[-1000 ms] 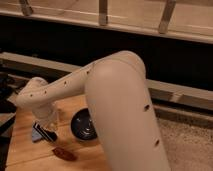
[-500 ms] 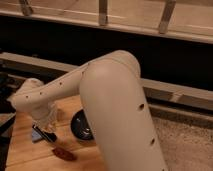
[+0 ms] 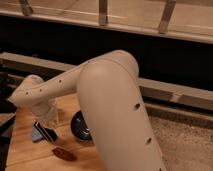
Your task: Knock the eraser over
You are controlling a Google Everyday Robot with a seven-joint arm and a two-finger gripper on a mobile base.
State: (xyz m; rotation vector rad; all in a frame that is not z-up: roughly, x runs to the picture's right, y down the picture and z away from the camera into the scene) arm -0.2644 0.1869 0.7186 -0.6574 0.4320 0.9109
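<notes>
Filling the centre and lower right of the frame, you see the robot's bulky cream-coloured arm (image 3: 115,115), bending from a thick rounded elbow out toward the left edge, where its narrower forearm ends in a rounded wrist. Below that wrist, at the lower left, the hand (image 3: 50,117) hangs down over a pale wooden tabletop (image 3: 20,150); you cannot tell whether it is released or clenched, because the wrist hides most of it.

Just beneath the hand lies the small black rectangular eraser with white stripes (image 3: 46,132), tilted on a diagonal and resting partly across a flat light-blue pad (image 3: 36,134). Whether the hand touches the eraser cannot be told.

To the right of the eraser, close against the arm, sits a round dark bowl-like object (image 3: 80,127), partly hidden by the arm. Nearer the bottom edge, below the eraser and apart from it, lies a dark red leaf-shaped object (image 3: 65,154).

Across the top of the frame runs a pale ledge with metal posts (image 3: 103,12), a dark band beneath it, and a grey rail (image 3: 175,92) crossing behind the arm.
</notes>
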